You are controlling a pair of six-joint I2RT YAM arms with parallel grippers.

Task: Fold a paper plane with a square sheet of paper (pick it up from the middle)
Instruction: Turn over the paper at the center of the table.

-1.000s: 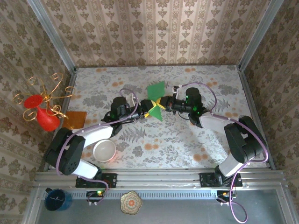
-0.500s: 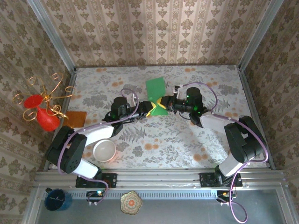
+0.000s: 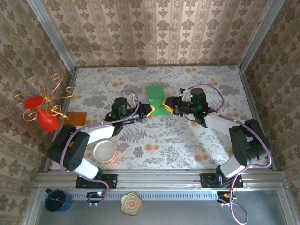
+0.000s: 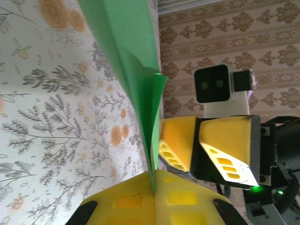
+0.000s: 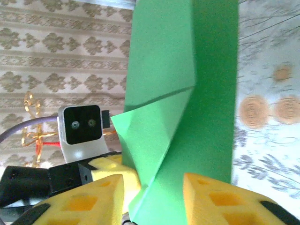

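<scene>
The square sheet of paper (image 3: pixel 156 97) is bright green and partly folded, with a corner flap and creases. It is held up over the middle of the table between the two arms. My left gripper (image 3: pixel 148 111) is shut on its lower edge; in the left wrist view the yellow pads (image 4: pixel 136 201) pinch the thin green edge (image 4: pixel 127 61). My right gripper (image 3: pixel 171 106) stands open on the other side. In the right wrist view the folded sheet (image 5: pixel 187 70) passes between its spread fingertips (image 5: pixel 220 199) without being pinched.
A red vase with gold wire curls (image 3: pixel 44 117) stands at the left edge, with a flat orange sheet (image 3: pixel 76 120) beside it. A white bowl (image 3: pixel 104 151) sits near the left arm. Patterned walls close in the table (image 3: pixel 187 140) on three sides.
My left gripper has closed on the green sheet. My right gripper has let go, opened and drawn slightly to the right. The sheet has turned from tilted to squarer.
</scene>
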